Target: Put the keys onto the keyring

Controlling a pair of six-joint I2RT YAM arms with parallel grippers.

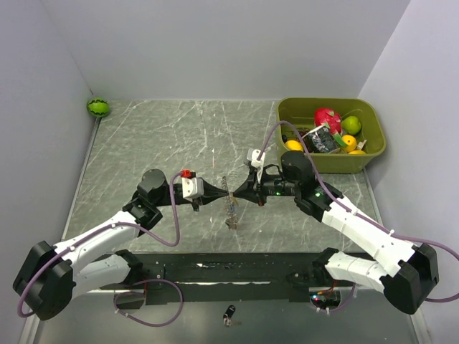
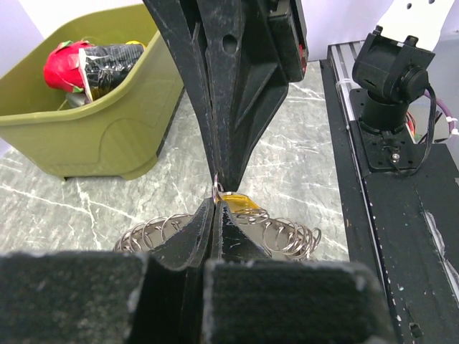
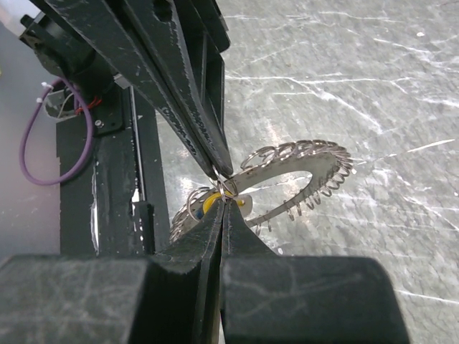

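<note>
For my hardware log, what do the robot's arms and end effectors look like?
The left arm and right arm have white links, black joints and purple cables. The left end effector and right end effector have slim, tapered black fingers. Green lights dot the right wrist.

The keyring (image 1: pixel 230 204) is held in the air above the tabletop's middle, with the left gripper (image 1: pixel 219 193) on its left and the right gripper (image 1: pixel 241 192) on its right. Both tips meet at its upper rim. A key (image 2: pixel 240 206) sits just below them. A bin (image 1: pixel 375 147) sits in the far right corner, a ball (image 1: pixel 98 107) in the far left corner, and a fob (image 1: pixel 229 313) by the near edge.
</note>
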